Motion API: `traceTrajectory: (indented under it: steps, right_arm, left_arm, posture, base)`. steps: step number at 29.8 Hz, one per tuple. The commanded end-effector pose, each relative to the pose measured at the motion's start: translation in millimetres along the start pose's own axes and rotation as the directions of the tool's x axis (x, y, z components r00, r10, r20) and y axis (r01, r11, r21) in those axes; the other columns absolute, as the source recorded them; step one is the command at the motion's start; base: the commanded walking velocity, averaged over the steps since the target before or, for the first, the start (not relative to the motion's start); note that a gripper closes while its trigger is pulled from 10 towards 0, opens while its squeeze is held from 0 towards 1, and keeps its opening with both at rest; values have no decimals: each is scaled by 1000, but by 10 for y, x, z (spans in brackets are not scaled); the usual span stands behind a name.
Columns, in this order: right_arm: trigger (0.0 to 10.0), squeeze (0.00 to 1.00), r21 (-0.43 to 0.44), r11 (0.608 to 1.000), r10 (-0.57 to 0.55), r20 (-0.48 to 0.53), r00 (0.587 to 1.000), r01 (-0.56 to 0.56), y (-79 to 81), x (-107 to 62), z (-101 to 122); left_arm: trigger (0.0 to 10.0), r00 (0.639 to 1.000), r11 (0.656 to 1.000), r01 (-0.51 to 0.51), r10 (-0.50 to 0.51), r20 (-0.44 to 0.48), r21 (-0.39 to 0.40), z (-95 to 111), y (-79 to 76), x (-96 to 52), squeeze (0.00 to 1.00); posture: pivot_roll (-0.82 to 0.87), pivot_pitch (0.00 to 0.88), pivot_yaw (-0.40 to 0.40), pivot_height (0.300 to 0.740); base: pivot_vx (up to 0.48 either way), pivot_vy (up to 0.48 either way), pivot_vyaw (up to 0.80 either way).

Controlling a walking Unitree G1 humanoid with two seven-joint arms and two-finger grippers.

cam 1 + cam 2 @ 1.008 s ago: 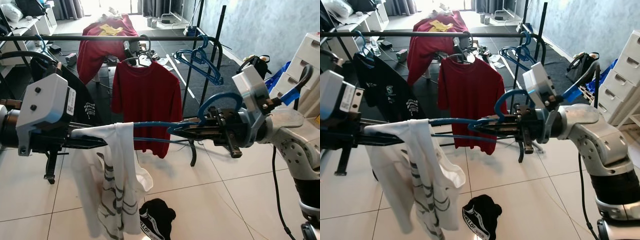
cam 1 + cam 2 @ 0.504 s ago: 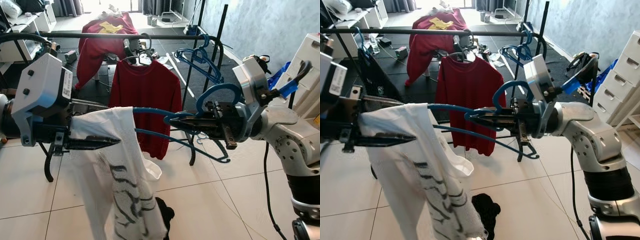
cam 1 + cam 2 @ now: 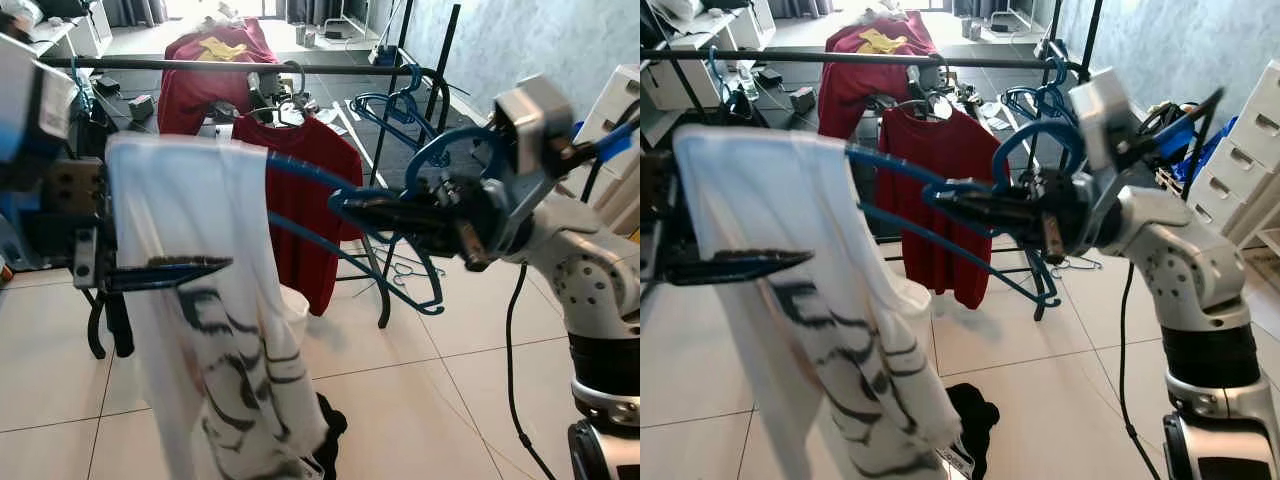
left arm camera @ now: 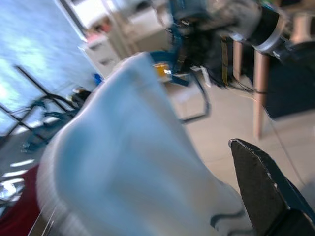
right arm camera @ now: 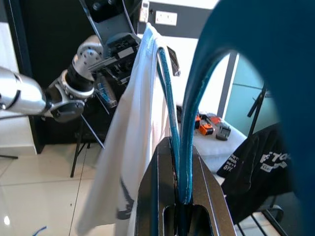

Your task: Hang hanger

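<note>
blue hanger [image 3: 330, 205] w/ white shirt [image 3: 200, 290], ctr frame: pinched in right gripper [image 3: 345, 208]. left gripper [image 3: 215, 266] beside shirt, grip unclear. keep level, lift hook to rail [image 3: 230, 66] upper left.

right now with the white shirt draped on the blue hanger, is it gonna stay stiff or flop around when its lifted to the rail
The white shirt will likely flop and swing: it hangs in loose folds well below the blue hanger. It looks light, probably adding little load for the right gripper clamping the hanger's neck. It may slide, since it bunches toward one arm beside the left gripper.
</note>
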State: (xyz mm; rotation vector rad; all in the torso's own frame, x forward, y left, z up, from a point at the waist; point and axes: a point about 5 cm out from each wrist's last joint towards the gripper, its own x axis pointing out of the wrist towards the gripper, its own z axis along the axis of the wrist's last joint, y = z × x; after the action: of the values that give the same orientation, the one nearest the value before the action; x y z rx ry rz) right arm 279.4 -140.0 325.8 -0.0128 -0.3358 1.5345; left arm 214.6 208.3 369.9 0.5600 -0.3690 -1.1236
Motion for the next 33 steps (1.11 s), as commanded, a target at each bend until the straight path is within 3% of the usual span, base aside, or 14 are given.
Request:
traceTrajectory:
  steps: [1, 2, 11, 12, 13, 15, 21, 29, 32, 33]
  right_arm:
    - [0, 0, -21, 1000, 7, 40, 999, -7, -4, -18, 112]
    - [0, 0, -22, 1000, 7, 40, 999, -6, -9, -24, 121]
    - [0, 0, -28, 1000, 12, 53, 999, -11, -22, -20, 177]
    - [0, 0, -27, 1000, 12, 56, 998, -11, -23, -13, 183]
    - [0, 0, -26, 1000, 12, 58, 998, -11, -22, -6, 189]
    - [0, 0, -24, 1000, 12, 59, 998, -11, -20, -1, 196]
    - [0, 0, -22, 1000, 16, 59, 998, -15, -4, 9, 224]
    - [0, 0, -22, 1000, 7, 55, 998, -6, -10, -6, 239]
    - [0, 0, -8, 1000, -23, 39, 999, 23, -38, -48, 213]
    - [0, 0, 12, 998, -68, 7, 998, 68, -80, -120, 135]
  left_arm:
    - [10000, 997, 997, -63, 64, 30, -37, -55, 17, -48, 337]
    - [10000, 996, 995, -80, 82, 39, -54, -80, 9, -53, 16]
    - [10000, 994, 987, -72, 82, 67, -141, -212, -136, 13, 0]
    - [4431, 996, 986, -58, 68, 61, -155, -245, -175, 40, 0]
    - [0, 997, 985, -34, 45, 61, -170, -279, -223, 70, 0]
    - [0, 998, 983, -12, 24, 63, -185, -306, -272, 97, 0]
    - [0, 990, 977, -57, 82, 116, -207, -309, -244, 147, 0]
    - [0, 983, 973, -118, 143, 117, -200, -336, -215, 163, 0]
    - [0, 973, 963, -201, 218, 78, -180, -358, -130, 33, 0]
    - [0, 955, 946, -285, 293, 34, -154, -367, -45, -126, 0]
  posture:
    - [9, 109, -47, 740]
    - [8, 111, -48, 740]
    - [2, 121, -56, 740]
    - [-3, 124, -58, 740]
    - [-8, 126, -60, 740]
    - [-9, 127, -60, 740]
    - [-22, 132, -63, 740]
    - [-31, 135, -67, 740]
    - [-40, 138, -71, 740]
    - [-40, 138, -70, 740]
  base:
    - [0, 0, 0]
    - [0, 0, 0]
    - [0, 0, 0]
    - [0, 0, 0]
    - [0, 0, 0]
    - [0, 0, 0]
    - [0, 0, 0]
    - [0, 0, 0]
    - [0, 0, 0]
    - [0, 0, 0]
